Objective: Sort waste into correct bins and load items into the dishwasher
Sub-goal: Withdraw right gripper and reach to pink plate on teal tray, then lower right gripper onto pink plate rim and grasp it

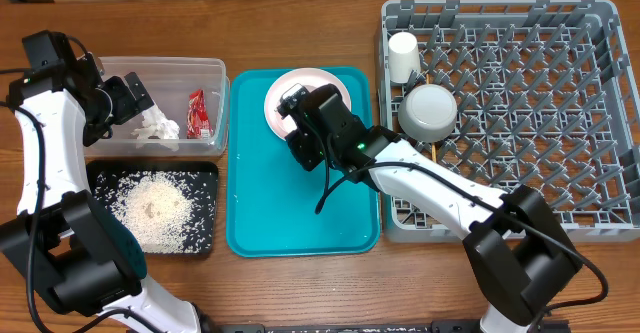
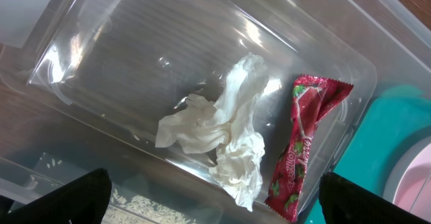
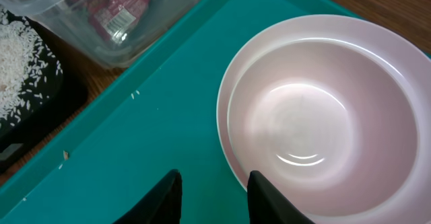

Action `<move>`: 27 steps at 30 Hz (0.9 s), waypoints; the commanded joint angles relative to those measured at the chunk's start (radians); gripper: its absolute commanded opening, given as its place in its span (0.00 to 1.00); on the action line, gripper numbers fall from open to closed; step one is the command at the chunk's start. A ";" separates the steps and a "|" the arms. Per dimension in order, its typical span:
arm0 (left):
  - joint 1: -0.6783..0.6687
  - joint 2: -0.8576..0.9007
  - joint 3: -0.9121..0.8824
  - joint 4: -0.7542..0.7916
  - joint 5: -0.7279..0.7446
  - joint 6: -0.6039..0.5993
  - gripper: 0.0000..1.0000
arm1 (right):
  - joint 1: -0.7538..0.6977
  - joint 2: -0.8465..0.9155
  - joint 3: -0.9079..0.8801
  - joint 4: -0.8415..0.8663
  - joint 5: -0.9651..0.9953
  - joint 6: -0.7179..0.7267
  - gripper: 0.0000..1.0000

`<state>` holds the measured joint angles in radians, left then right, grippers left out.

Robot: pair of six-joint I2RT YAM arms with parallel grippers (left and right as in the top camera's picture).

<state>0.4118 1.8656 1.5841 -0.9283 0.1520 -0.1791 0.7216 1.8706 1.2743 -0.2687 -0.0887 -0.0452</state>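
Straddling glossy pink plate (image 3: 223, 116) — right pincer (image 3: 212, 183) half-shut, grip unclear; left pincer (image 2: 215, 183) gaping over crumpled tissue (image 2: 229, 130).

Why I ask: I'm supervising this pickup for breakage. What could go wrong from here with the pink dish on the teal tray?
1. The round pale pink plate sits loose on the teal tray. If the right gripper lifts the plate by its rim, it may tip.
2. The jaws stand narrow right at the rim's edge, so a shallow pinch could slip and drop the plate onto the flat teal plastic tray.
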 commanded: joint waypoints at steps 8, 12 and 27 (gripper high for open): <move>-0.013 -0.034 0.016 -0.002 -0.006 0.019 1.00 | 0.003 0.072 0.021 0.097 0.005 -0.016 0.34; -0.013 -0.034 0.016 -0.002 -0.006 0.019 1.00 | 0.003 0.113 0.021 0.140 0.005 -0.016 0.44; -0.013 -0.033 0.016 -0.002 -0.006 0.019 1.00 | 0.003 0.153 0.021 0.126 0.010 -0.087 0.45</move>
<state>0.4118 1.8656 1.5841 -0.9283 0.1520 -0.1791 0.7216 2.0197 1.2755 -0.1322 -0.0879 -0.0700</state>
